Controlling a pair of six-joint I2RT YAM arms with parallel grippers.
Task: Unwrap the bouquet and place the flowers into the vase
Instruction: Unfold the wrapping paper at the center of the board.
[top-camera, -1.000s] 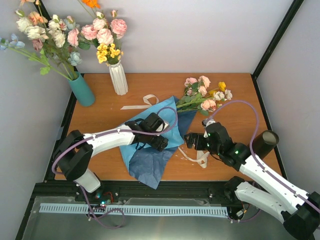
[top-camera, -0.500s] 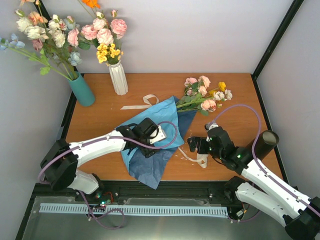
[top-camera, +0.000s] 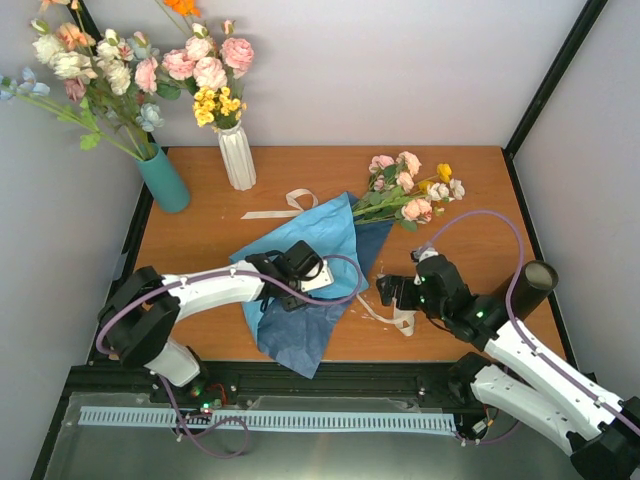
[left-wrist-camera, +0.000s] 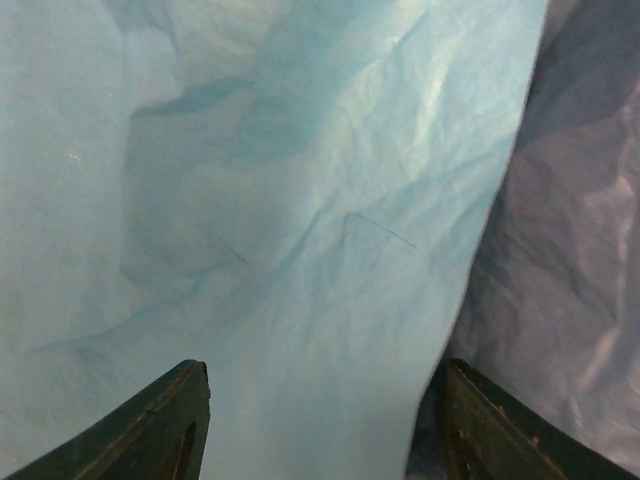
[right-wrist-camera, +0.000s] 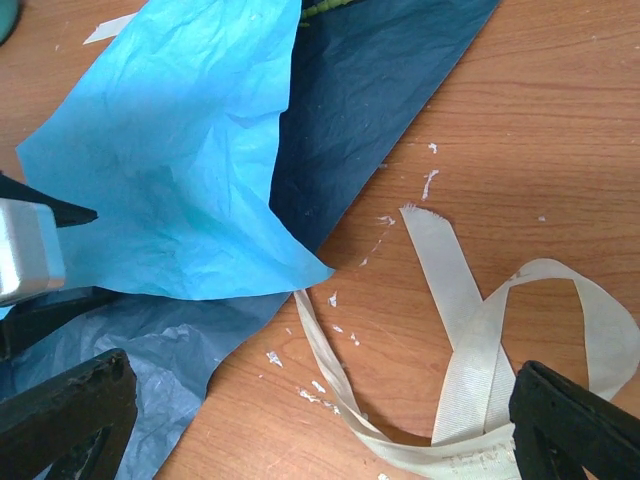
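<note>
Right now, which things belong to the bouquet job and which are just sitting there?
Job: loose flowers, blue wrapping paper, beige ribbon, dark vase.
Bystanders: teal vase of flowers, white ribbed vase of flowers.

We see bare counter (top-camera: 200, 240) on the left, between the teal vase (top-camera: 165, 182) and the blue paper (top-camera: 305, 245), and a gripper could pass there. The paper lies wide across the middle and hides much of the wood. The left gripper (top-camera: 275, 285) sits over it with its jaws apart, and paper fills the room under them. The flowers (top-camera: 410, 195) lie at the back right, their stems running to the paper's far corner. The ribbon (top-camera: 400, 318) lies in loops just under the right gripper (top-camera: 392, 292), whose jaws stand wide. The dark vase (top-camera: 528, 285) stands at the right edge, close beside the right arm (top-camera: 520, 345). The white vase (top-camera: 238, 155) stands at the back, with a loose strip (top-camera: 285, 207) near it. The wood between the flowers and the dark vase is bare.
</note>
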